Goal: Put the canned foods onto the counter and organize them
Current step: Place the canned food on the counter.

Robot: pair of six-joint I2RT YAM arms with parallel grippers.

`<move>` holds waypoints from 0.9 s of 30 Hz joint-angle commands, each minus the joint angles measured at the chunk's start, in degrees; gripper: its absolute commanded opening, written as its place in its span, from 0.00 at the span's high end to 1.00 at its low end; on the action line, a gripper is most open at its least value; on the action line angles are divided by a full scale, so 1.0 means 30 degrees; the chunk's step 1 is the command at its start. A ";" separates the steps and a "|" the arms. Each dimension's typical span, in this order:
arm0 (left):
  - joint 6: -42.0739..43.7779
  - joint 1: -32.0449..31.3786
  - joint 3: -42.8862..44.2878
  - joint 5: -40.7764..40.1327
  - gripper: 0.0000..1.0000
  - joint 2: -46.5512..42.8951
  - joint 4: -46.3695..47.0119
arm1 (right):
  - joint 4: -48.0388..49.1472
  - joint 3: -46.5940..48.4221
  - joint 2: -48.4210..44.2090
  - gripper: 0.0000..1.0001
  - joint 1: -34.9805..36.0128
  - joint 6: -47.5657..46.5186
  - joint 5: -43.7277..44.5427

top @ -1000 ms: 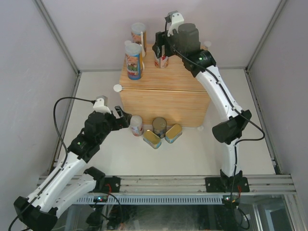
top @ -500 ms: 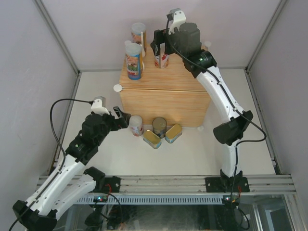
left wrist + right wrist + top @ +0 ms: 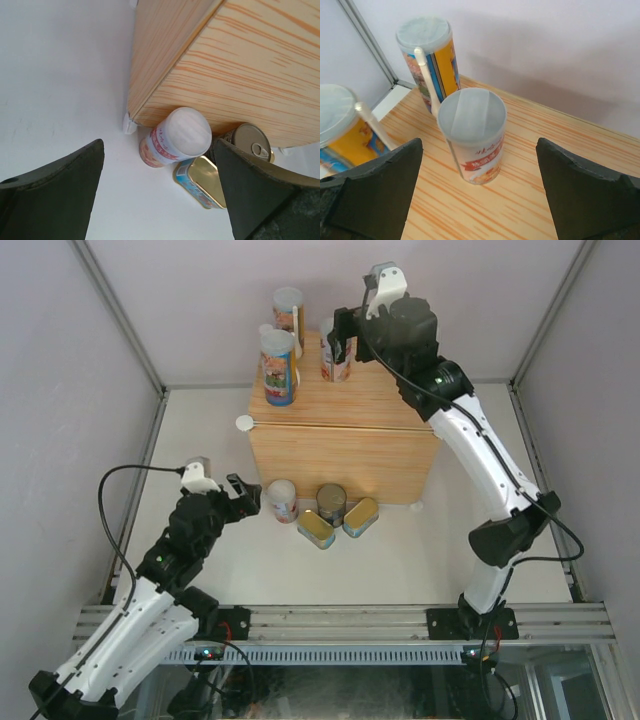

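Observation:
The counter point(image 3: 340, 435) is a light wood-grain box. Three tall white-lidded cans stand on its top: one at the back point(image 3: 287, 312), one at the left edge point(image 3: 278, 365), and one point(image 3: 336, 362) just left of my right gripper point(image 3: 340, 336). In the right wrist view that can point(image 3: 472, 135) stands free between my open fingers, touched by neither, with my right gripper point(image 3: 477, 200) beside it. On the floor by the counter's front stand a white-lidded can point(image 3: 175, 137), a dark metal-topped can point(image 3: 252, 142) and a gold tin point(image 3: 202, 181). My left gripper point(image 3: 160, 200) hangs open short of them.
A second gold tin point(image 3: 361, 517) lies beside the first point(image 3: 316, 529) on the white floor. White round connectors point(image 3: 243, 422) stick out at the counter's corners. Grey walls and metal frame posts close in the back and sides.
My right gripper has opened off the can on the counter and drawn back up and to the right. My left arm has pulled back slightly toward the near left.

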 commanded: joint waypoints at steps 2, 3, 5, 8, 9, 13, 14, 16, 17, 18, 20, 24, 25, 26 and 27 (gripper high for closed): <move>-0.0509 -0.0092 -0.0669 -0.1413 0.06 -0.0255 0.1976 | 0.1043 -0.0619 -0.2453 0.07 0.0900 -0.0006 0.1460; -0.0518 -0.0092 -0.0547 -0.1396 0.06 -0.0094 0.2032 | 0.0948 -0.0721 -0.2652 0.08 0.0980 0.0091 0.1660; -0.0466 -0.0135 -0.0297 -0.1263 0.06 0.0173 0.2130 | 0.0649 -0.0854 -0.2991 0.11 0.1046 0.0288 0.1697; -0.0175 -0.0215 -0.0006 -0.1177 0.06 0.0395 0.1935 | 0.0282 -0.1259 -0.3369 0.21 0.1179 0.0333 0.2184; -0.0179 -0.0235 0.0060 -0.1107 0.06 0.0356 0.1792 | 0.0248 -0.1494 -0.3466 0.29 0.1180 0.0481 0.2238; -0.0302 -0.0370 0.0129 -0.0734 0.06 0.0272 0.1023 | 0.0301 -0.2711 -0.3905 0.53 0.1112 0.1137 0.2359; -0.0379 -0.0441 0.0011 -0.0707 0.06 0.0141 0.1015 | 0.0372 -0.2982 -0.3955 0.54 0.1080 0.1219 0.2227; -0.0476 -0.0637 -0.0186 -0.0913 0.06 -0.0132 0.0989 | 0.0316 -0.3222 -0.3774 0.59 0.0987 0.1434 0.1972; -0.0510 -0.0750 -0.0322 -0.1033 0.06 -0.0302 0.0971 | 0.0242 -0.3233 -0.3649 0.63 0.0987 0.1512 0.1882; -0.0518 -0.0818 -0.0390 -0.1147 0.06 -0.0458 0.0917 | 0.0152 -0.3249 -0.3523 0.67 0.0976 0.1669 0.1779; -0.0472 -0.0884 -0.0471 -0.1242 0.06 -0.0750 0.0774 | 0.0035 -0.3316 -0.3369 0.76 0.1017 0.1969 0.1378; 0.0047 -0.0914 -0.0414 -0.1257 0.06 -0.0949 0.0405 | 0.0026 -0.3904 -0.3276 0.80 0.1471 0.2065 0.1337; 0.0101 -0.0912 -0.0412 -0.1230 0.06 -0.0935 0.0400 | 0.0063 -0.4087 -0.3290 0.80 0.1539 0.2056 0.1337; 0.0108 -0.0912 -0.0401 -0.1216 0.06 -0.0882 0.0399 | 0.0085 -0.4275 -0.3292 0.81 0.1558 0.2117 0.1308; 0.0149 -0.0923 -0.0385 -0.1188 0.06 -0.0820 0.0421 | 0.0183 -0.4471 -0.3292 0.81 0.1538 0.2202 0.1206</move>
